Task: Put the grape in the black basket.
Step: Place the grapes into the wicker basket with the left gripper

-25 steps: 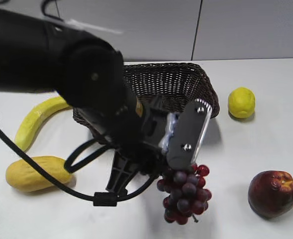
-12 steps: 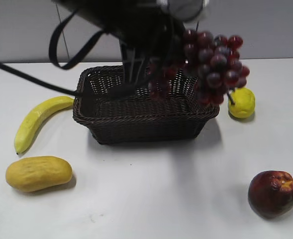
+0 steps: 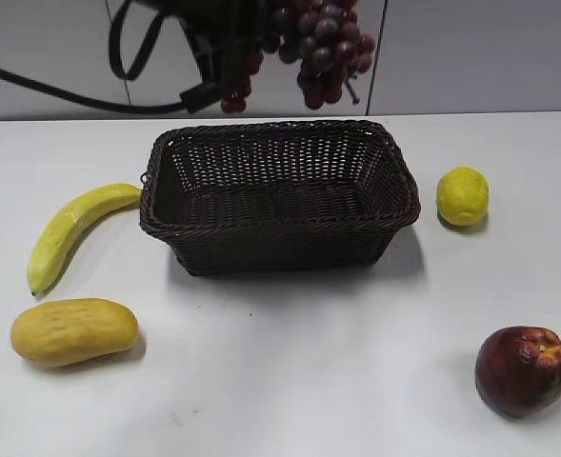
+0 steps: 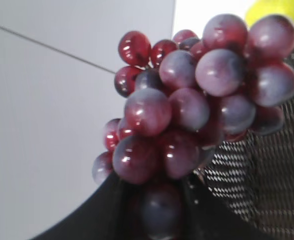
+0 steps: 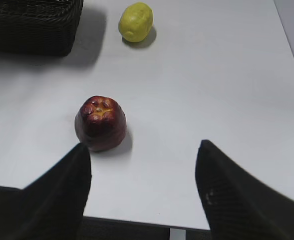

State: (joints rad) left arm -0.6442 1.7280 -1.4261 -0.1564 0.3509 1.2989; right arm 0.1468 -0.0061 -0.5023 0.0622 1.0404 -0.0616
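Grape bunch hangs pinched in left hand above black basket; right hand spread.

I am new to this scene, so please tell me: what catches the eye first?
A glossy dark red grape bunch hangs high above the far rim of the dark woven wicker basket, held by the left arm. The basket sits mid-table, with nothing visible inside it.

The grape hangs at the left end effector, above the black basket's far rim; the apple-like fruit lies just ahead of the right end effector on the surface.
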